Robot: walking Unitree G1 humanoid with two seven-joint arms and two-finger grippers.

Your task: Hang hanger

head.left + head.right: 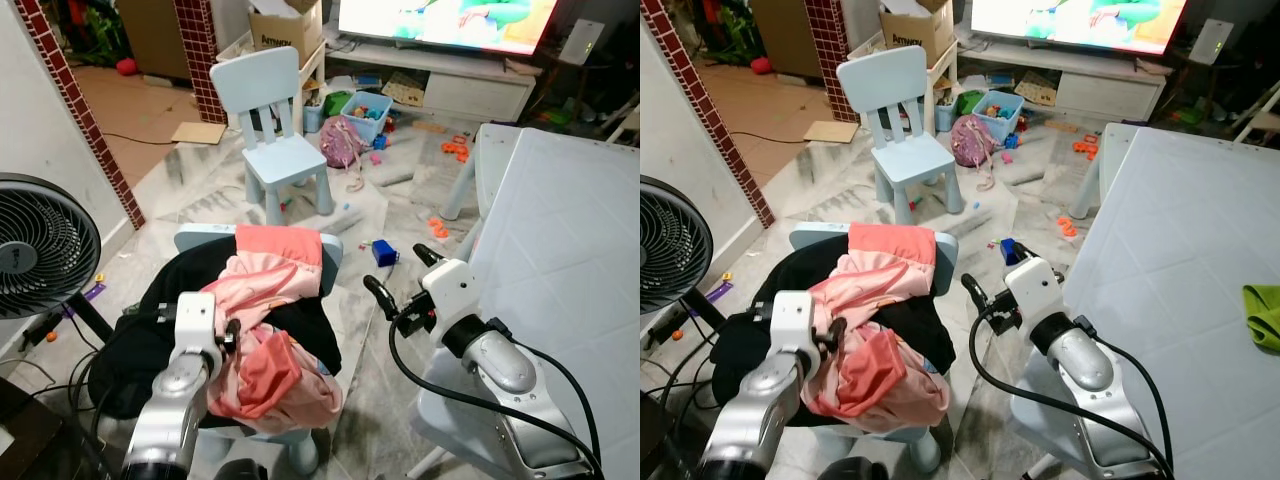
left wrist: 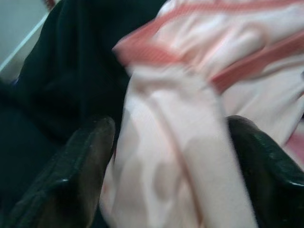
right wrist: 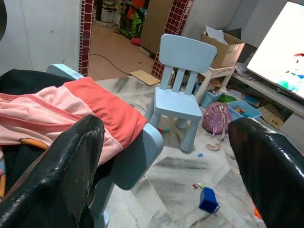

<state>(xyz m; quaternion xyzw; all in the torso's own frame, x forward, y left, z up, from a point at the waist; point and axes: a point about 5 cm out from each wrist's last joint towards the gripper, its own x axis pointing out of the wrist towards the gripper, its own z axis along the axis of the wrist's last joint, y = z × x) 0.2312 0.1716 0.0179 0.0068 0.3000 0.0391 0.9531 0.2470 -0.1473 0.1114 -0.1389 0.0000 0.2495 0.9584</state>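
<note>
Chair-draped clothes (image 1: 270,300) (hanger orientation indiscernible)

2 chairs (image 1: 285,150), 1 fan (image 1: 40,245), maybe.

Printed in dark letters on the side of a brown cardboard box (image 1: 287,32) behind the pale blue chair (image 1: 278,140): a word that looks like "Amway", too small to confirm; unreadable small mark on the fan (image 1: 30,245) hub
</note>
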